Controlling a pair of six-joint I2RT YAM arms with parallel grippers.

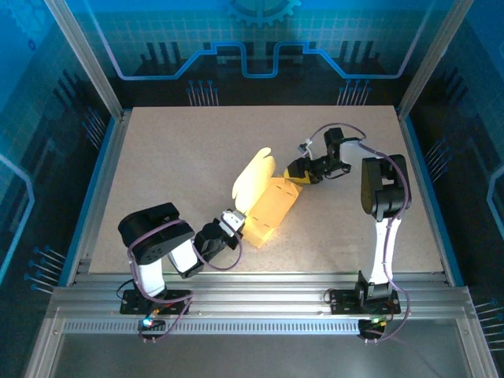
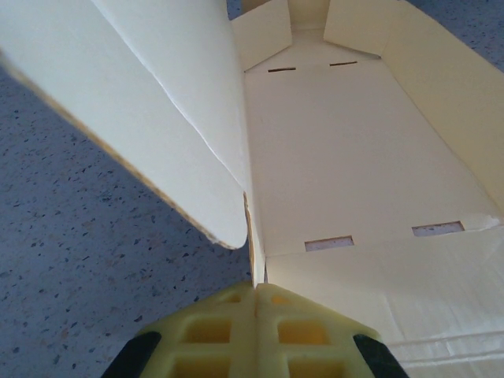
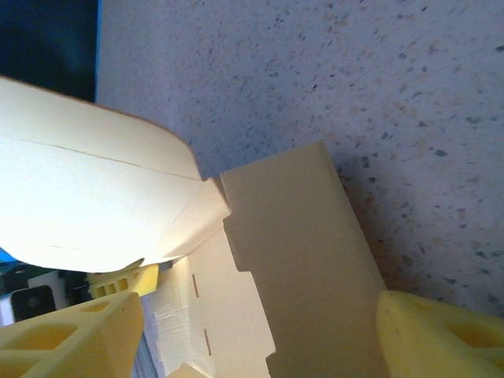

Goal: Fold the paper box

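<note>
Pale yellow paper box (image 1: 272, 206) half-folded mid surface (image 1: 157, 157), left end effector (image 1: 236, 223) pinching its near wall, right end effector (image 1: 299, 175) spread at its far end.

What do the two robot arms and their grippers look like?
The left arm and right arm have black joint housings, white links and looped purple cables. The left gripper and right gripper have pale yellow plastic fingers with square lattice holes.

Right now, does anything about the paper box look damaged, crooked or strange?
Nothing looks torn or crushed. The paper box is half folded: its rounded flap sticks out and the floor slots are empty. The left gripper pinches one wall edge; the right gripper is open at the far end.
</note>
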